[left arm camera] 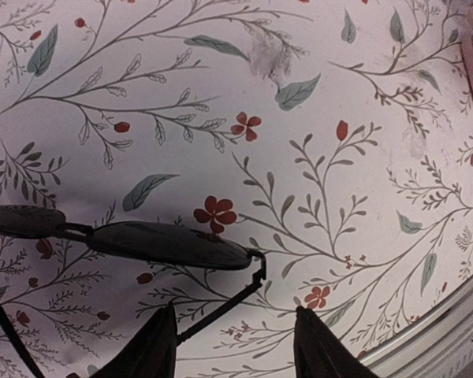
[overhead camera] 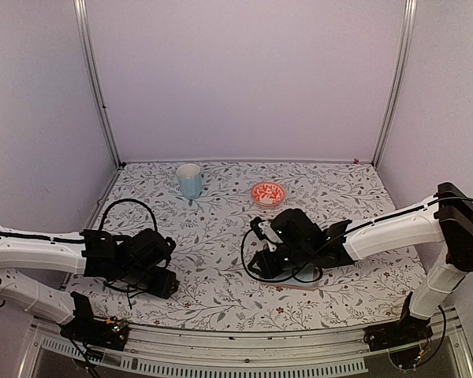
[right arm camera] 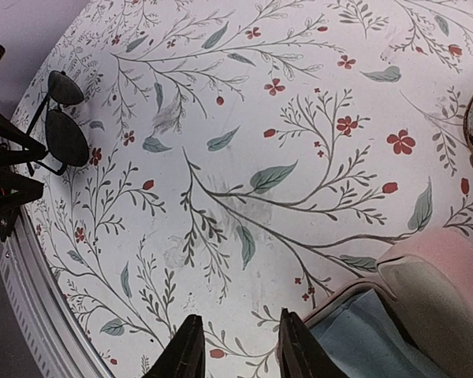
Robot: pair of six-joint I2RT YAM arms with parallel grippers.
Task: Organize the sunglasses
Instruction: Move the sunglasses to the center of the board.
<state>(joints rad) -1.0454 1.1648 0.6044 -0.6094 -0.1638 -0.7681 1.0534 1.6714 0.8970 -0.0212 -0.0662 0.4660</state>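
Surface: white table cover printed with grey leaves and red flowers, pale walls all round.
Left gripper: near the table's front edge, low over the cover; fingers spread, pinching nothing.
Black sunglasses: flat on the cover just ahead of the left gripper, dark lenses side by side, arms unfolded. One thin arm runs from the hinge back towards the left-hand finger; contact cannot be told.
Right gripper: towards the middle of the table, fingers partly spread, bare cover showing between them.
Pink case: open, just beside the right gripper, blue lining showing. Well apart from the sunglasses.
Pinkish clear-lens pair: not seen in any view.
Far items: blue cup and red bowl near the back wall, clear of the work.
Step in hand (judgement): taking up the dark pair for the open case.
Handling advice: close on the hinge corner or bridge, not mid-arm, since the thin wire will likely flex and swing. Lift low and level. Fold the arms before seating.
Case advice: steady the shell with the right gripper so it does not skid.
Risk: lenses scraping the cover; an arm snagging the case rim.
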